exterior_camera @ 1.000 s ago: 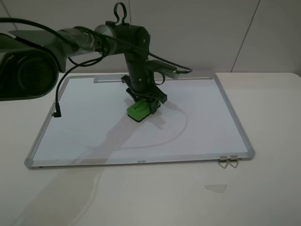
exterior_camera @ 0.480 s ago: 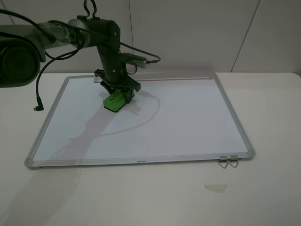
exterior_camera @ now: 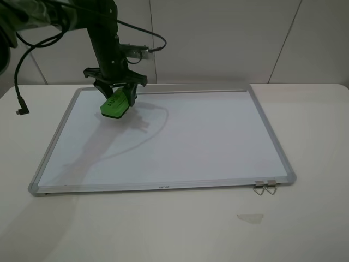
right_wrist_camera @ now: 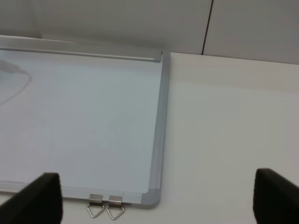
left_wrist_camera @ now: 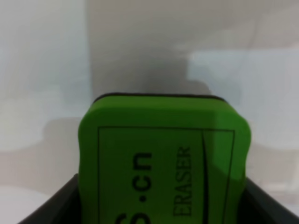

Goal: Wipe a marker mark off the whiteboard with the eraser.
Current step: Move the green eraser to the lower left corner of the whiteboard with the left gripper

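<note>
Left gripper (exterior_camera: 115,94) was seen clamped on the green eraser (exterior_camera: 114,106), which was held tilted over the far-left corner of the whiteboard (exterior_camera: 196,136). There was no contact with the board. The whiteboard was laid flat on the pale desk (exterior_camera: 163,234). Two small metal clips (exterior_camera: 264,188) were noted at the board's near-right corner. Right gripper (right_wrist_camera: 159,200) was found spread wide, nothing held, that same corner framed between its fingers.

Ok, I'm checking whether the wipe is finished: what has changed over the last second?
The left gripper, shut on the eraser, carried it from the middle of the whiteboard toward its far left corner, lifting it slightly. The board and the metal clips stayed put.
</note>
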`<state>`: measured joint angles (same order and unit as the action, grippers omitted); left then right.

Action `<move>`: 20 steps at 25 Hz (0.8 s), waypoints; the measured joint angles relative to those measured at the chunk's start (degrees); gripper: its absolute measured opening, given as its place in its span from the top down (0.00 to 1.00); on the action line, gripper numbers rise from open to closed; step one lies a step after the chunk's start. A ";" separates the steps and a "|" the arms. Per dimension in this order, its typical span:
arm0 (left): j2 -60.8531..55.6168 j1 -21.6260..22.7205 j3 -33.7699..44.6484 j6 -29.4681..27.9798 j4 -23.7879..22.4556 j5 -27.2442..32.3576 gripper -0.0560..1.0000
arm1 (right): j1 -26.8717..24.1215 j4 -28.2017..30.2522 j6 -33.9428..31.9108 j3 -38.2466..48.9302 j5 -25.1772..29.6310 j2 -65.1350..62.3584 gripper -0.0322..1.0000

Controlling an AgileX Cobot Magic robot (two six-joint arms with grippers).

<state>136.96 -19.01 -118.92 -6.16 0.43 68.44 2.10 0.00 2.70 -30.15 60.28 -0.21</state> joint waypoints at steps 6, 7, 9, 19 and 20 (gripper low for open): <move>-8.20 1.98 8.40 -7.88 -3.50 0.00 0.39 | 0.00 0.00 0.00 0.00 0.00 0.00 0.18; -9.75 1.98 10.92 -9.08 -4.53 0.00 0.39 | 0.00 0.00 0.00 0.00 0.00 0.00 0.18; -13.20 1.98 16.56 -10.83 -5.58 -0.26 0.39 | 0.00 0.00 0.00 0.00 0.00 0.00 0.18; -31.43 4.97 54.21 -24.81 -6.32 -25.68 0.39 | 0.00 0.00 0.00 0.00 0.00 0.00 0.18; -32.21 5.56 57.49 -25.29 -6.55 -27.74 0.39 | 0.00 0.00 0.00 0.00 0.00 0.00 0.18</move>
<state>104.75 -13.46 -61.43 -31.45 -6.12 40.70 2.10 0.00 2.70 -30.15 60.28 -0.21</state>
